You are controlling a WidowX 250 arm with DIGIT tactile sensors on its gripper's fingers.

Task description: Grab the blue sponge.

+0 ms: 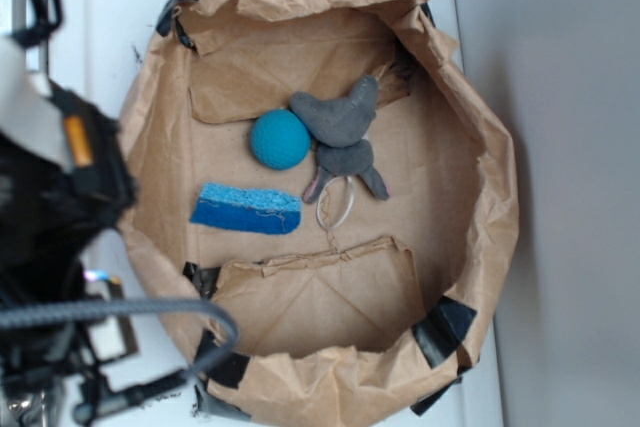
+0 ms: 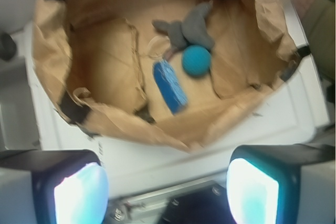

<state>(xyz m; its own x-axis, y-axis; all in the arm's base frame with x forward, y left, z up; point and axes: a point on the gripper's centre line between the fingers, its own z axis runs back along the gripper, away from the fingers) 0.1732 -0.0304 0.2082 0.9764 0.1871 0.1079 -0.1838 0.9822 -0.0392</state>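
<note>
Flat two-tone blue sponge (image 1: 246, 209), frayed

**Blue sponge lying flat, well ahead of the end effector**

The blue sponge (image 1: 246, 209) (image 2: 169, 85) is a flat oblong, light blue over darker royal blue, edges slightly frayed, lying untouched, well apart from the end effector (image 2: 167, 192), ahead of its spread fingers

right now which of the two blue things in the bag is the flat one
The blue sponge, an oblong slab with a light layer on a darker one. The teal ball beside the grey plush is round.

White table top (image 1: 110, 7) under a taped brown-paper enclosure (image 1: 480, 147).
</note>
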